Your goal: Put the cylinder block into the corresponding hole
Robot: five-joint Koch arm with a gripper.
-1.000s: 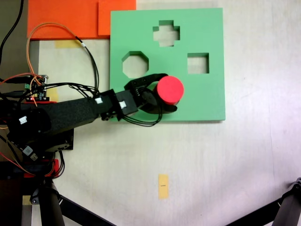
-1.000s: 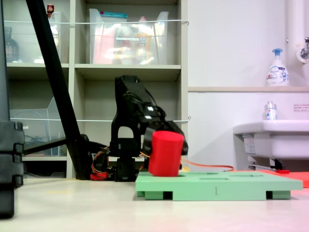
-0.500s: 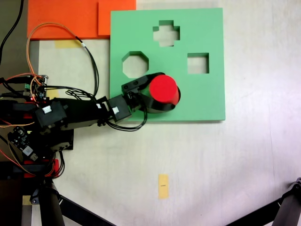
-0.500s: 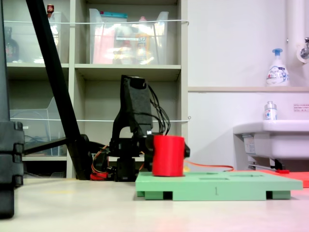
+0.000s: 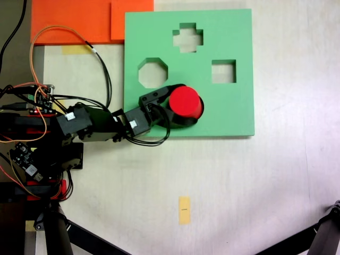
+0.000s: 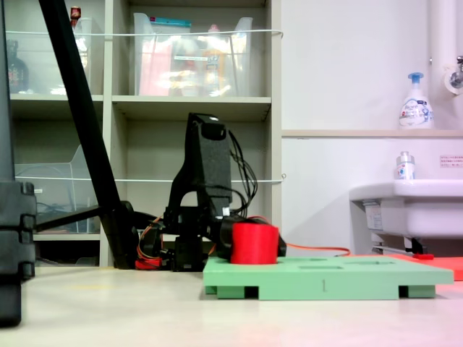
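Seating the cylinder (image 5: pixel 185 102) squarely is what matters: in the second exterior view about half of it (image 6: pixel 254 243) stands above the board (image 6: pixel 325 276), so it looks partly sunk in its hole, which is hidden beneath it. The gripper (image 5: pixel 180 105) is clamped around the cylinder, lower middle of the board (image 5: pixel 234 37) in the first exterior view. I'd press straight down, then release without tilting. One cylinder, one board, three open cutouts: octagon (image 5: pixel 153 73), cross (image 5: pixel 187 37), square (image 5: pixel 223 71).
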